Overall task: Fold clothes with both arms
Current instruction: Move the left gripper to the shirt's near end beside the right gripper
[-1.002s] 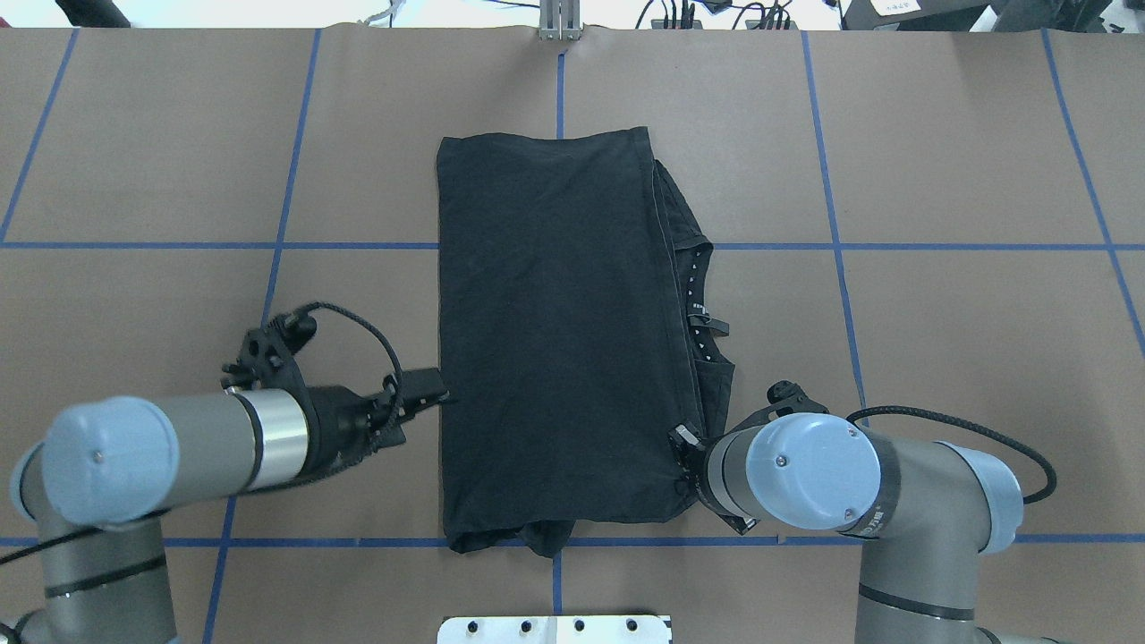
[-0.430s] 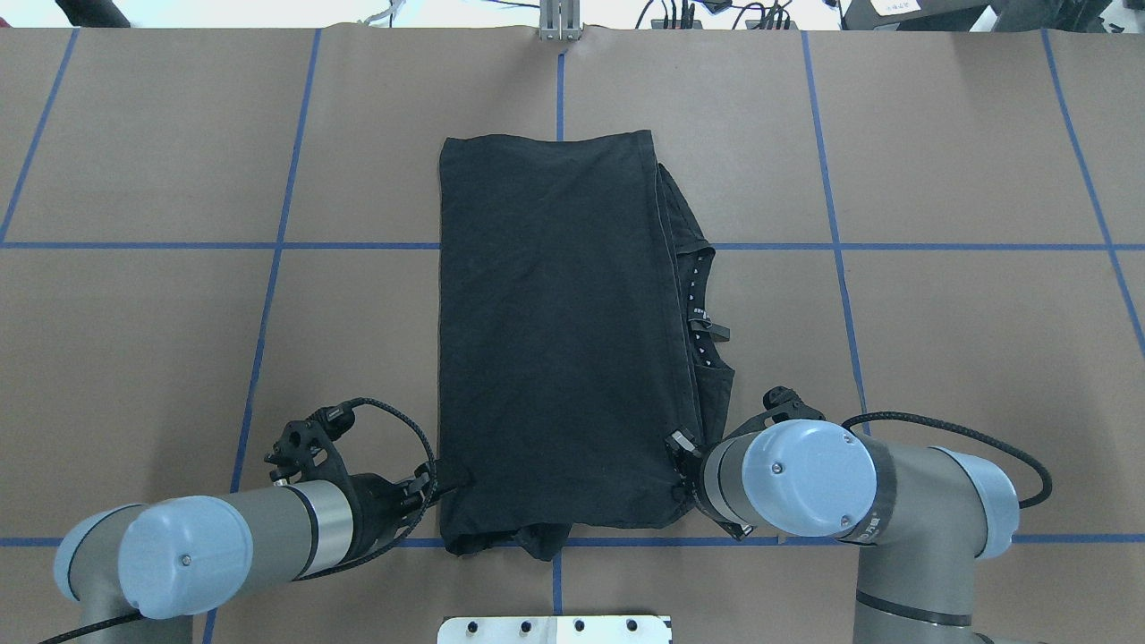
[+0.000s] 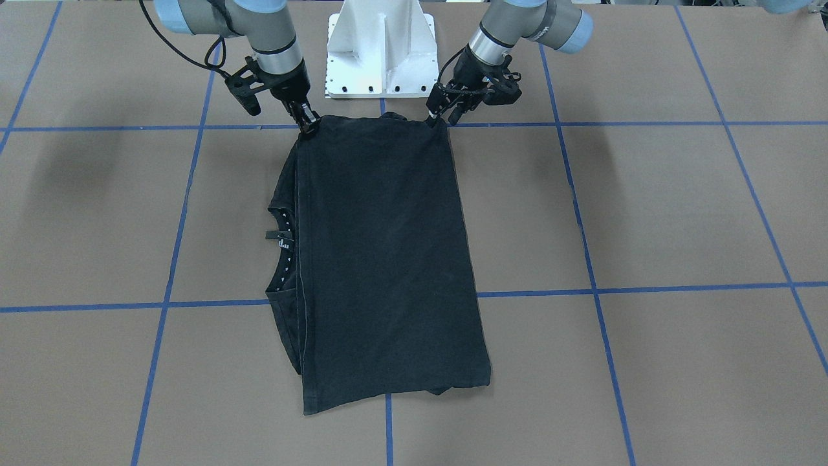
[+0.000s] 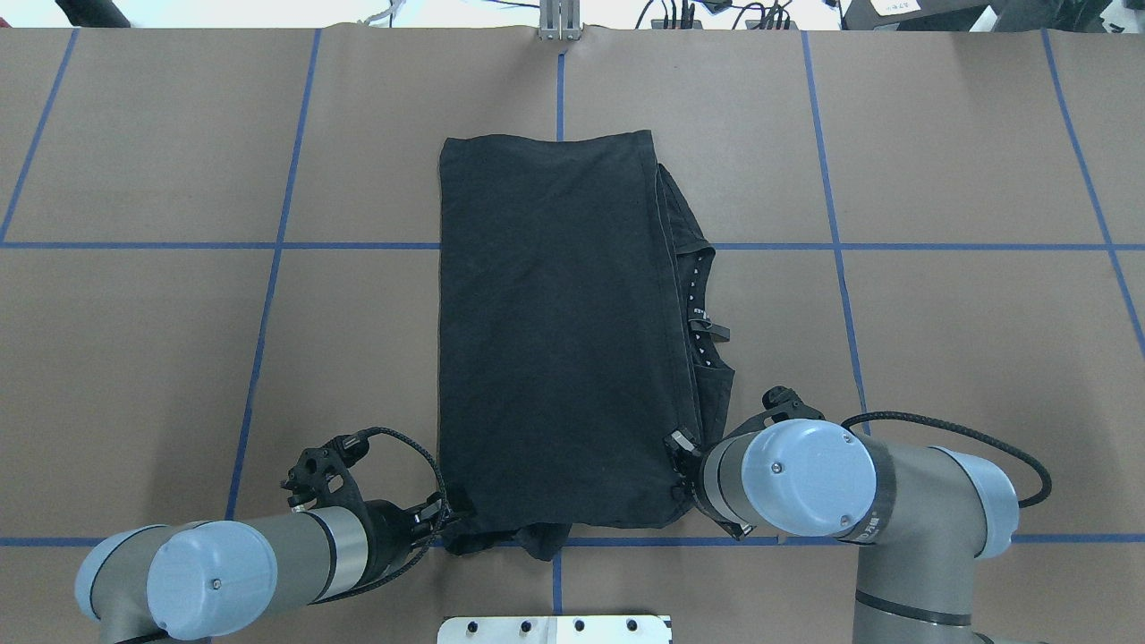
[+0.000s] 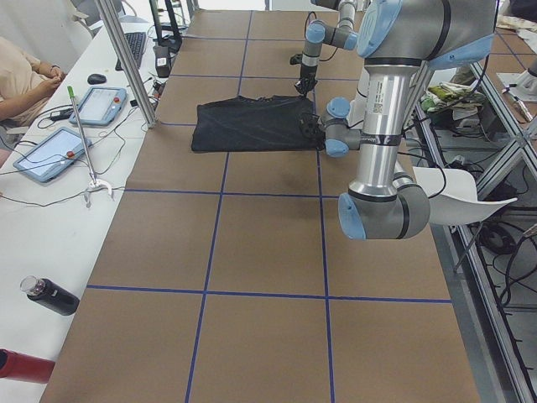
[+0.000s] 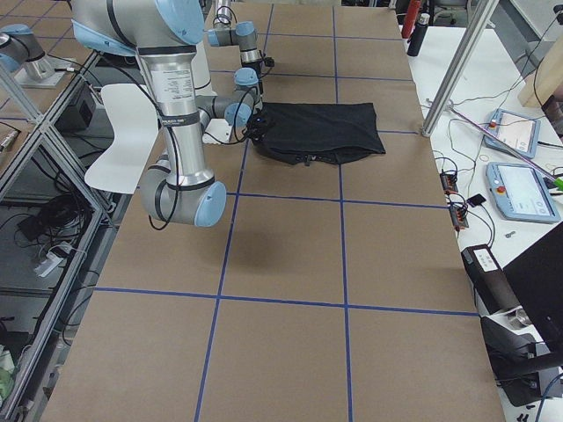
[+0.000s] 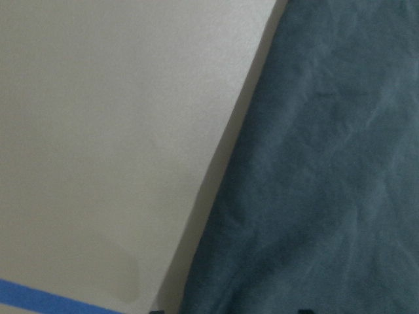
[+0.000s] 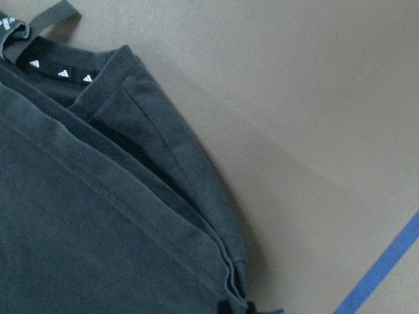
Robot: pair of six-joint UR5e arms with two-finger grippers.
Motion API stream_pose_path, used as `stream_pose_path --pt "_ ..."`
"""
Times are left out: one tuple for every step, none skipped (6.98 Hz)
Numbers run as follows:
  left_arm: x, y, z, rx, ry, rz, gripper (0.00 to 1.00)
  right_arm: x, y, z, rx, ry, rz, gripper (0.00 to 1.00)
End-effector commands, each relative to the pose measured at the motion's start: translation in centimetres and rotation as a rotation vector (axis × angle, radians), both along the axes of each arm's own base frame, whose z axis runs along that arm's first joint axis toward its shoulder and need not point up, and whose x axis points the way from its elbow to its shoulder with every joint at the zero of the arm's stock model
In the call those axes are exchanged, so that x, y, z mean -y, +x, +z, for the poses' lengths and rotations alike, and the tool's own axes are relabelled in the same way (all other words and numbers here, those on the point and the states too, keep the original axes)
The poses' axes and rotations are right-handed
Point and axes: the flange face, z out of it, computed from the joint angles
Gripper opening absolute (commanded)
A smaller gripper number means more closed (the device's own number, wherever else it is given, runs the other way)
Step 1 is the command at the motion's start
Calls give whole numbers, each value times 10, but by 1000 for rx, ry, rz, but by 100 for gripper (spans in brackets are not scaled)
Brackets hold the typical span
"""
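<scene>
The black T-shirt (image 4: 555,340) lies folded lengthwise in the middle of the table, its collar and label (image 4: 702,322) showing at its right edge; its logo is hidden. It also shows in the front view (image 3: 381,259). My left gripper (image 4: 450,519) is low at the shirt's near-left corner, jaws open, the cloth edge (image 7: 314,163) right before it. My right gripper (image 4: 677,465) is at the near-right corner, shut on the layered hem (image 8: 216,275). In the front view the left gripper (image 3: 440,118) and the right gripper (image 3: 306,125) sit at the shirt's two corners nearest the robot.
The white pedestal base (image 3: 381,45) stands just behind the shirt's near edge. Blue tape lines (image 4: 268,246) cross the brown table. A metal post (image 4: 559,22) stands at the far edge. Tablets (image 5: 99,102) and a bottle (image 5: 50,295) lie on the side bench.
My left gripper has moved back along the shirt's left edge from its middle to the near-left corner. The right gripper has stayed at the near-right corner.
</scene>
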Motion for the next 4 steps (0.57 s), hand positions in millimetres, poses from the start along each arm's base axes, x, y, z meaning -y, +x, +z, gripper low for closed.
stream_pose_path --pt "0 6 4 9 -3 1 55 0 0 0 -1 0 0 0" --pt "0 6 3 8 -2 2 30 0 0 1 -2 -1 0 0" --pt "0 6 3 8 -2 2 2 0 0 1 -2 -1 0 0" --pt "0 6 5 11 -2 5 0 0 0 0 -1 0 0 0"
